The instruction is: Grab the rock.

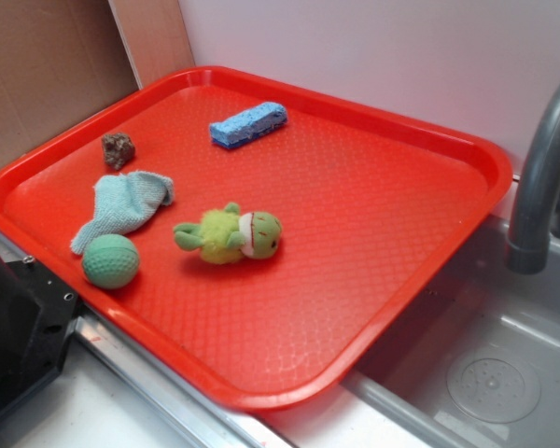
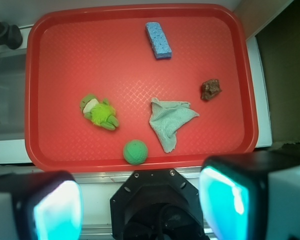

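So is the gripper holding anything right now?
Nothing; the open gripper is empty, and the small lumpy brown-grey rock lies untouched on the red plastic tray.

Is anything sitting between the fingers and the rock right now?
Nothing fully blocks it. The cloth lies between the open gripper and the rock, slightly to one side and apart from it. The rock's top is uncovered.

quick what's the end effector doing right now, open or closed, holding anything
End effector: open and empty, fingers spread wide, held back off the near edge of the red tray. The rock lies untouched on the tray.
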Controlling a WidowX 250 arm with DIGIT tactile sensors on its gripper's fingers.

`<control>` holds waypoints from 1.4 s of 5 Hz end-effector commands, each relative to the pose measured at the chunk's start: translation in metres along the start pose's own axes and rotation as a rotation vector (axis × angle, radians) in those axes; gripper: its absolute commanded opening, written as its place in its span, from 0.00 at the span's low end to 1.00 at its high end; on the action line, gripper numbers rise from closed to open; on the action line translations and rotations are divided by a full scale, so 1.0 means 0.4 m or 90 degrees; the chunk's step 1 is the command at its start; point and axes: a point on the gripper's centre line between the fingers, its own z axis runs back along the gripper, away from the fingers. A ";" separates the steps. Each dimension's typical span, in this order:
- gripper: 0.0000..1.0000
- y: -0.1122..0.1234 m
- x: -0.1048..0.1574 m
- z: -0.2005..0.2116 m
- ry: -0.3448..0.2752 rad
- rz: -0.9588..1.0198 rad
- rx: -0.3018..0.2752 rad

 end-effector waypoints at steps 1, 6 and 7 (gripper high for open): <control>1.00 0.000 0.000 0.000 0.000 0.000 0.000; 1.00 0.248 0.165 -0.279 0.012 -0.543 0.094; 1.00 0.248 0.165 -0.279 0.012 -0.543 0.094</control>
